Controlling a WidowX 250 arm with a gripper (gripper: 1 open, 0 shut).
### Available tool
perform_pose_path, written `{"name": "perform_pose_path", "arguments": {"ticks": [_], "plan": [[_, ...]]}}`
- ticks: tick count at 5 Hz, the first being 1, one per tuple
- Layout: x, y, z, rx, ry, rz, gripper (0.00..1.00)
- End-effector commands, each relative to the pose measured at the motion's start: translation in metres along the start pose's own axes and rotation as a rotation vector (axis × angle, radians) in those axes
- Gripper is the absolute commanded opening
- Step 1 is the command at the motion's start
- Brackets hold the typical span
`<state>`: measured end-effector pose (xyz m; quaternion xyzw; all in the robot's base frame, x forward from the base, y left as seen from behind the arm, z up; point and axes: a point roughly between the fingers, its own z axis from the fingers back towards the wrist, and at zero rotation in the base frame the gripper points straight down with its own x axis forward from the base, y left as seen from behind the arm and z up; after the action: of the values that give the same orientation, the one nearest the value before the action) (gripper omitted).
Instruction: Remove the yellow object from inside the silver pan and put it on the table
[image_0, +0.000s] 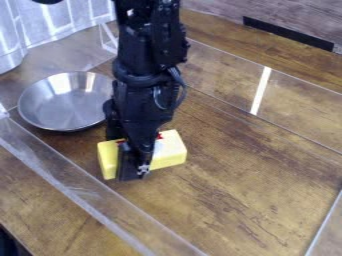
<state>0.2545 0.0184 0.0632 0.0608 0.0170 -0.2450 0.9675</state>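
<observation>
- Table (254, 190), large, dark brown wood with worn grain; it spreads beneath the tool and out to both sides, with clear glossy strips running across it.
- Robot arm (147, 45), black, jointed; comes down from the top of the view, directly above the tool.
- White cloth (43, 18), hanging in folds; beyond the tool, to its upper left in the view.
- Gripper (131, 158), black, the tool itself; points downward, its jaws parted by the width of the yellow block and closed on it. The far finger is largely hidden.
- Silver pan (63, 102), round, shallow, shiny metal; left of the tool in the view and near it, the inside bare where visible. Most of its handle is hidden behind the tool.
- Dark bar (287, 33), long and narrow; well apart from the tool, to its upper right.
- Clear stand, wire-like (108, 36); beyond the tool, partly covered by the arm.
- Yellow block (167, 152), rectangular, a little red showing on top; in the tool's grip, one end protruding on each side of the fingers, outside the pan. Whether its underside touches the table cannot be told.
- White strip (261, 90), short, thin; right of the tool, farther back on the table.
</observation>
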Motion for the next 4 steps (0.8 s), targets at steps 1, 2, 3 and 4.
{"name": "perform_pose_path", "arguments": {"ticks": [1, 2, 3, 4], "plan": [[-0.001, 0.007, -0.002, 0.017, -0.016, 0.002, 1.0], [0.003, 0.008, -0.015, 0.026, -0.011, -0.004, 1.0], [0.008, 0.007, -0.029, 0.044, -0.015, -0.019, 1.0], [0.013, 0.011, -0.035, 0.054, -0.025, -0.026, 1.0]]}}
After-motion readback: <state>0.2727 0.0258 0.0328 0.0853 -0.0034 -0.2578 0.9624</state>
